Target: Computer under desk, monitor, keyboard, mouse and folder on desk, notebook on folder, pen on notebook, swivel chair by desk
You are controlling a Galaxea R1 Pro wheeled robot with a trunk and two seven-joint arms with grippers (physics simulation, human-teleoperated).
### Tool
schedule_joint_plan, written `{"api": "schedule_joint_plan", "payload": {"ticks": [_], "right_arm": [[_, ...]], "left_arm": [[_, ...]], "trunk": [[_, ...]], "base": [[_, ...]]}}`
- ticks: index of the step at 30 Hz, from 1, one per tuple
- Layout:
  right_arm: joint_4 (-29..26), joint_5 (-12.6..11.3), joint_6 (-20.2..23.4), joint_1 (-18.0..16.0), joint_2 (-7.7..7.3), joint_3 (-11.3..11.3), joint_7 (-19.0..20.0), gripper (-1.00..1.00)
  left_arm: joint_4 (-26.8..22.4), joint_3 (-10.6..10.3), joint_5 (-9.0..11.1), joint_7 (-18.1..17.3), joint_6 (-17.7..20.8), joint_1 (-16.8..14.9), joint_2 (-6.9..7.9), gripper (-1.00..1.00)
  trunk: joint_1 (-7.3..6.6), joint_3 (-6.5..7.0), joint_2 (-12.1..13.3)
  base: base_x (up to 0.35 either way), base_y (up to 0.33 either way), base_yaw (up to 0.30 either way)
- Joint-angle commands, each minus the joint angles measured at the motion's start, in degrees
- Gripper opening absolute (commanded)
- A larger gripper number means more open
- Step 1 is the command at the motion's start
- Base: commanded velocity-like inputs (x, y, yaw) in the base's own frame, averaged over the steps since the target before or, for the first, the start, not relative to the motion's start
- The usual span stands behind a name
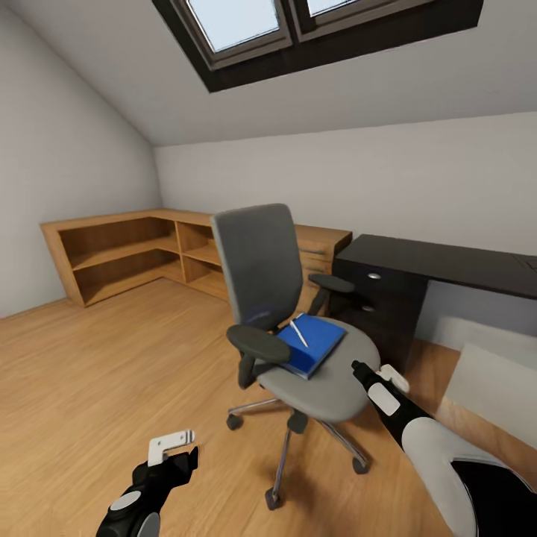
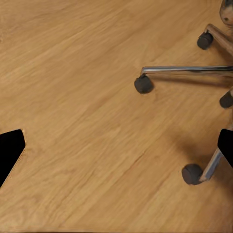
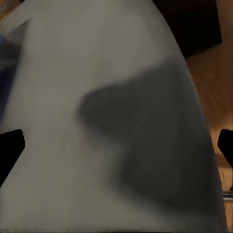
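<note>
Folder (image 1: 312, 344) on swivel chair (image 1: 328, 380) seat, just beside spread right pincer (image 1: 365, 371).

2 black arms (image 1: 145, 500) (white-grey panels), black fingers (image 1: 170, 441).

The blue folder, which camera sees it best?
The head view: the blue folder lies in plain sight on the swivel chair seat, the pen on top. The right wrist view catches a blurry blue sliver at the seat's edge. The left wrist view sees floor and castors.
</note>
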Motion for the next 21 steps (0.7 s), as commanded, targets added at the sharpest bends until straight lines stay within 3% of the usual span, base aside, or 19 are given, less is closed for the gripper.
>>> {"api": "schedule_joint_plan", "payload": {"ticks": [1, 8, 21], "right_arm": [[0.0, -0.6, -0.1, 0.0, 0.03, -0.1, 0.1, 1.00], [0.0, -0.6, -0.1, 0.0, 0.03, -0.1, 0.1, 1.00], [0.0, -0.6, -0.1, 0.0, 0.03, -0.1, 0.1, 1.00]], "left_arm": [[-0.1, -0.1, 0.6, 0.5, 0.1, 0.0, 0.00, 1.00], [0.0, -0.1, 0.7, 0.5, 0.1, 0.0, -0.01, 1.00], [0.1, -0.1, 0.6, 0.5, 0.2, 0.0, -0.08, 1.00]], "trunk": [[-0.01, -0.04, 0.0], [-0.01, -0.04, 0.0], [-0.01, -0.04, 0.0]], "base": [[0.000, -0.001, 0.275], [0.000, 0.000, 0.259], [0.000, 0.000, 0.092]]}}
